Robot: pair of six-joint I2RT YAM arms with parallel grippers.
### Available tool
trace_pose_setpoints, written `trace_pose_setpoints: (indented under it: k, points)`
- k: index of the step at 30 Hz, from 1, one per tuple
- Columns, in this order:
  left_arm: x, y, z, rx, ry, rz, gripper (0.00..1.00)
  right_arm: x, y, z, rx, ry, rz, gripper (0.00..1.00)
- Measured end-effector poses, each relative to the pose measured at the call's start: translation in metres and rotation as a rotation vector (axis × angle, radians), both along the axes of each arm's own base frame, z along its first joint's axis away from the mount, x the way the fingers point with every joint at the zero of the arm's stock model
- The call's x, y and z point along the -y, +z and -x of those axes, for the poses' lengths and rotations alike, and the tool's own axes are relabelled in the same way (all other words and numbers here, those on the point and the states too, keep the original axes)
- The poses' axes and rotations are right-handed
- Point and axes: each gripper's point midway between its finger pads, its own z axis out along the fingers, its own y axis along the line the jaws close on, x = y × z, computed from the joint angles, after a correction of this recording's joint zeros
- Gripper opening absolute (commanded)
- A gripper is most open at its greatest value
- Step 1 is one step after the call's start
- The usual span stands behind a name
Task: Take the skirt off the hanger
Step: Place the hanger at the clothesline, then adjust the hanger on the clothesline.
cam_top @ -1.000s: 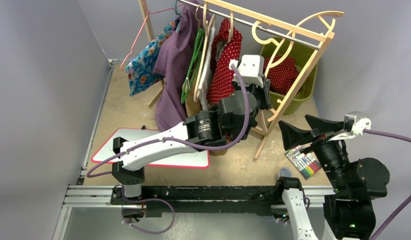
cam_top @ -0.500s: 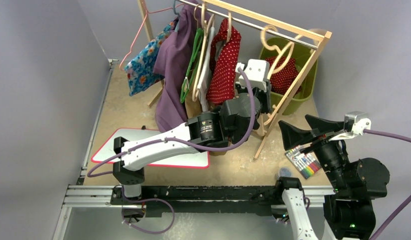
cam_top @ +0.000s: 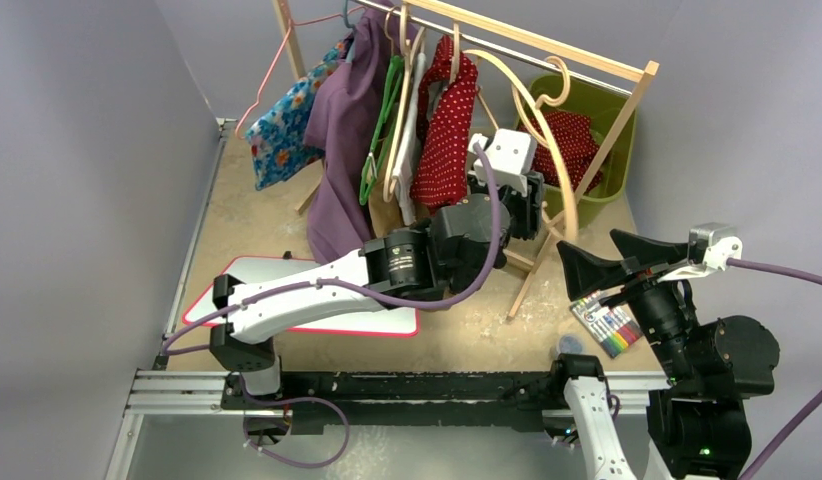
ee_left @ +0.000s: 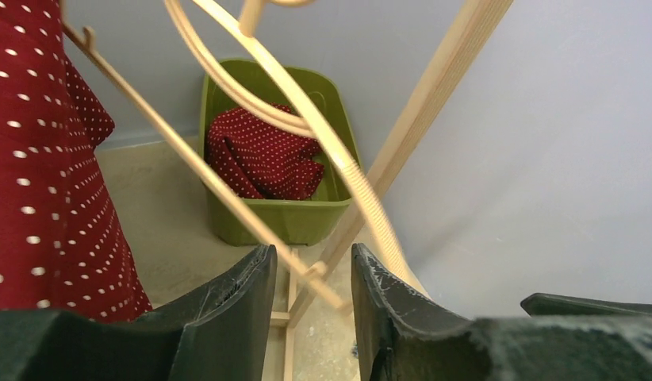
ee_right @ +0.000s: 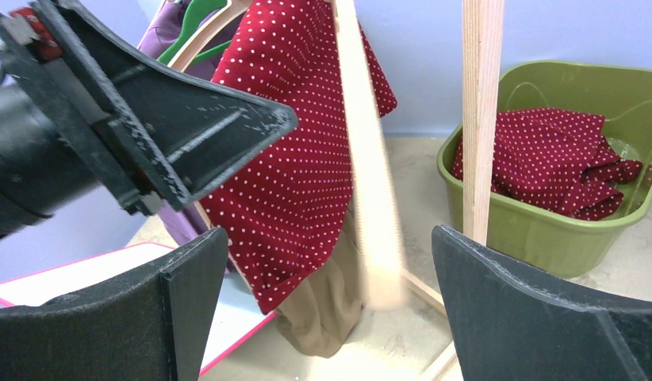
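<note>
A bare wooden hanger (cam_top: pixel 542 128) hangs on the rack rail by its hook, tilted and blurred. It also shows in the left wrist view (ee_left: pixel 350 171) and the right wrist view (ee_right: pixel 370 175). A red white-dotted skirt (cam_top: pixel 572 140) lies crumpled in the green bin (cam_top: pixel 612 175), also in the wrist views (ee_left: pixel 263 155) (ee_right: pixel 557 155). My left gripper (cam_top: pixel 532 205) (ee_left: pixel 311 254) is open. The hanger's thin bar hangs free just beyond its fingertips. My right gripper (cam_top: pixel 612 258) (ee_right: pixel 331 234) is wide open and empty, in front of the rack.
A red dotted garment (cam_top: pixel 447 130), a purple garment (cam_top: pixel 342 130), a floral one (cam_top: pixel 282 125) and a green hanger (cam_top: pixel 382 130) hang on the rail. A tan garment (ee_right: pixel 339 317) hangs low. The rack post (ee_right: pixel 481 119) is close. A pink-rimmed white board (cam_top: pixel 307 315) and a marker pack (cam_top: pixel 609 325) lie on the table.
The bare hanger has swung from the rail's right end to the left, toward the hanging clothes. My left gripper has shifted slightly down. The right arm has not moved.
</note>
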Motion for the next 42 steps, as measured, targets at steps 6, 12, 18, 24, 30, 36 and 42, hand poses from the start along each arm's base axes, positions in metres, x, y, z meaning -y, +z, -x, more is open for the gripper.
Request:
trace_pose_setpoints:
  k: [6,12,18,24,30,36,42]
  points:
    - [-0.011,0.016,0.005,0.007,-0.023,0.033,0.68,0.000,0.000,0.000,0.000,0.000,0.000,0.99]
    - [-0.006,0.015,-0.001,-0.001,-0.072,0.041,0.87,0.000,0.007,0.006,0.018,-0.005,0.002,0.99]
    - [-0.005,0.020,-0.028,-0.008,-0.137,0.076,1.00,0.002,0.036,0.026,0.107,-0.029,0.009,0.99]
    - [0.014,0.028,-0.021,0.015,-0.249,0.092,1.00,0.002,0.031,0.028,0.105,-0.031,0.002,0.99]
    - [0.040,0.025,-0.016,0.032,-0.329,0.094,0.89,0.003,0.031,0.028,0.104,-0.034,0.001,0.99]
    - [0.066,0.008,-0.011,0.022,-0.407,0.089,0.65,0.003,0.030,0.028,0.102,-0.034,-0.001,0.99]
    - [0.083,0.002,0.000,0.011,-0.493,0.108,0.52,0.003,0.025,0.028,0.092,-0.033,-0.005,0.99]
